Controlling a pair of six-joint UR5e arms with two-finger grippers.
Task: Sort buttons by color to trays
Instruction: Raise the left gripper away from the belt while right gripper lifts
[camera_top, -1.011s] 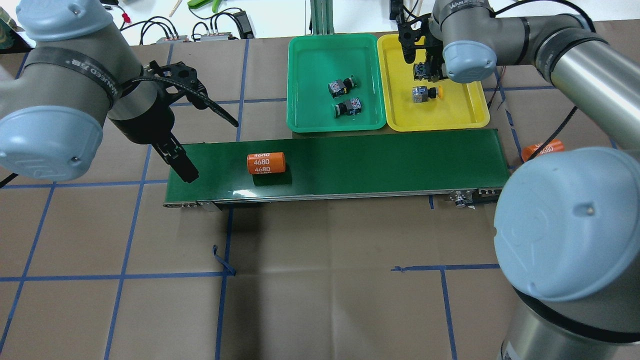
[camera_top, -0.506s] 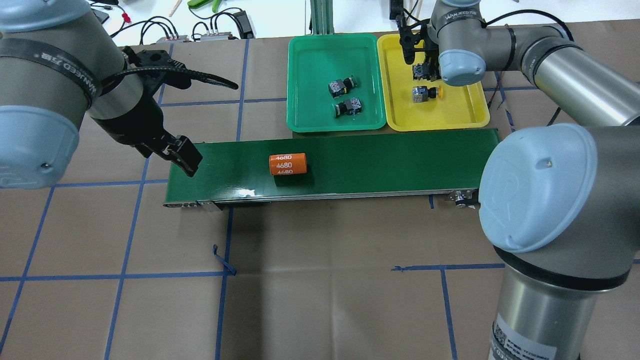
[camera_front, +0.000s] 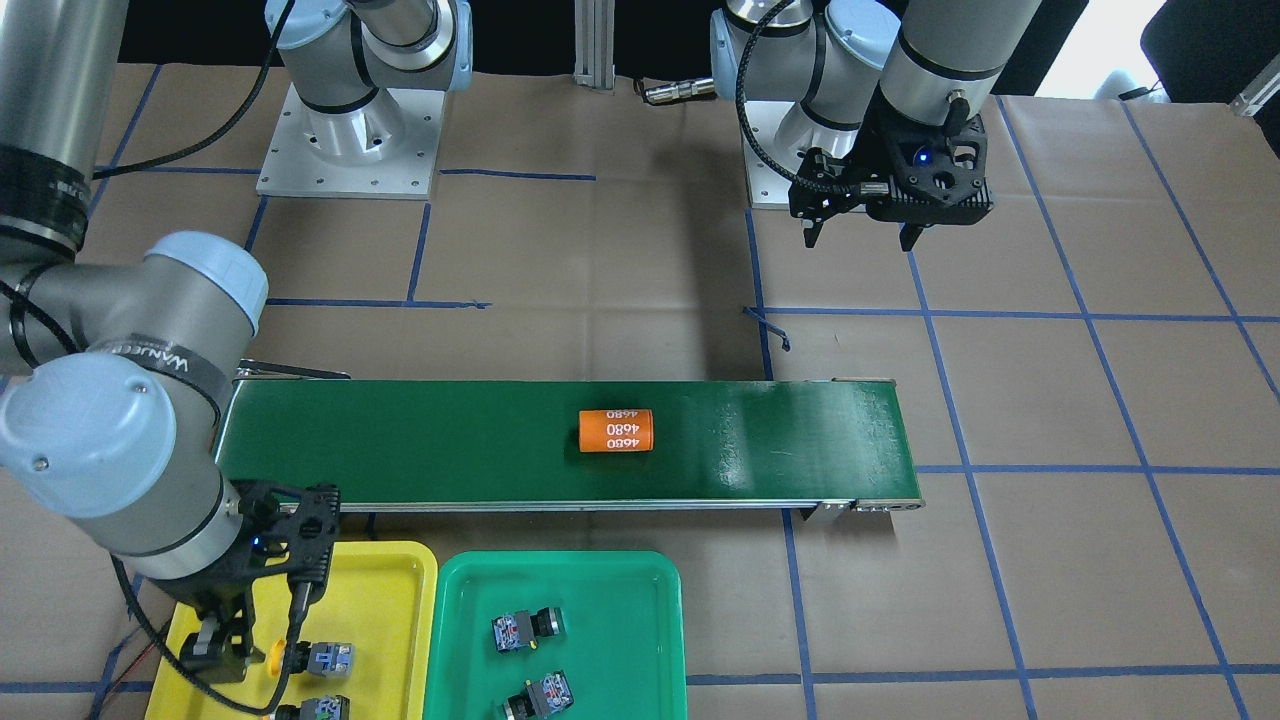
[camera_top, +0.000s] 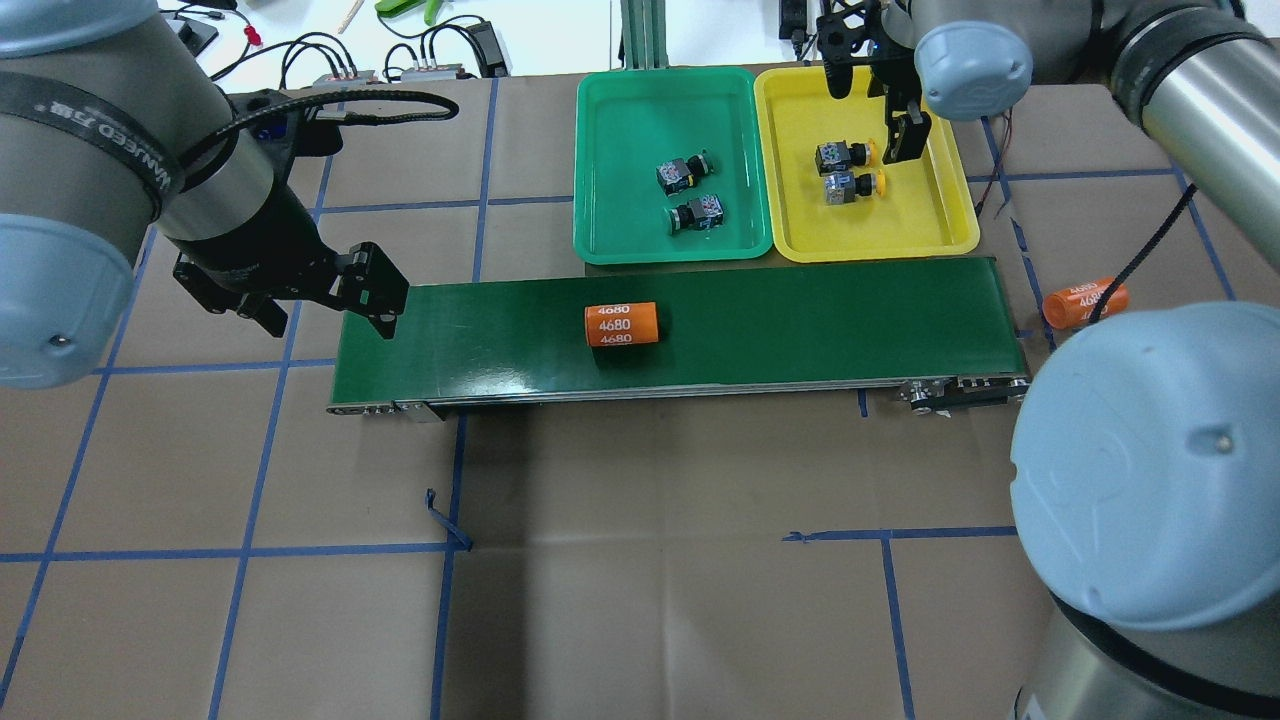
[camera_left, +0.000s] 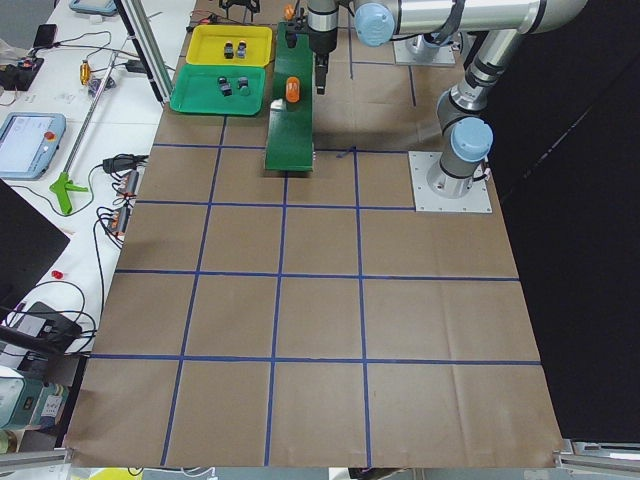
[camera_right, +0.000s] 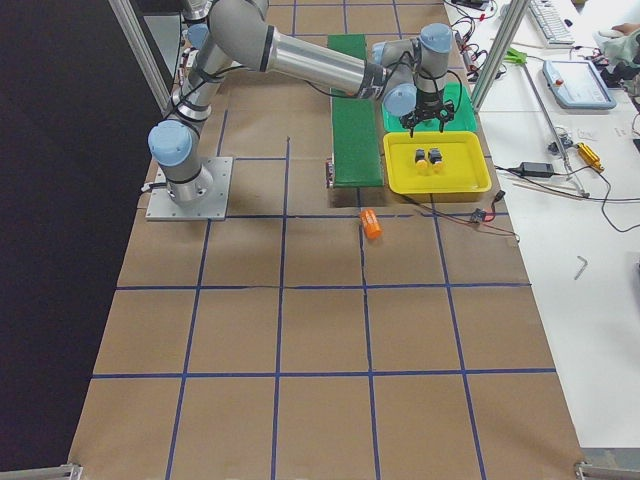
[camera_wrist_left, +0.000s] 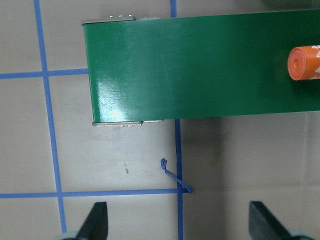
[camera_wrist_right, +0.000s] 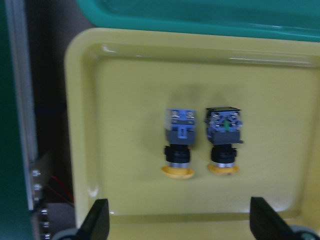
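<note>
Two yellow-capped buttons (camera_top: 843, 155) (camera_top: 848, 185) lie side by side in the yellow tray (camera_top: 920, 215). They also show in the right wrist view (camera_wrist_right: 180, 145) (camera_wrist_right: 224, 142). Two green-capped buttons (camera_top: 682, 172) (camera_top: 698, 212) lie in the green tray (camera_top: 620, 150). My right gripper (camera_top: 868, 108) is open and empty above the yellow tray's far part, over the yellow buttons (camera_wrist_right: 180, 225). My left gripper (camera_top: 315, 305) is open and empty above the table by the conveyor's left end (camera_wrist_left: 180, 225).
A long dark green conveyor belt (camera_top: 800, 320) runs in front of both trays. An orange cylinder marked 4680 (camera_top: 621, 324) lies on it near the middle. A second orange cylinder (camera_top: 1085, 302) lies on the table past the belt's right end. Cables lie behind the trays.
My right gripper has let go of a yellow button in the yellow tray and risen clear. My left gripper has turned and drawn off the belt's left end. The orange cylinder has moved right.
</note>
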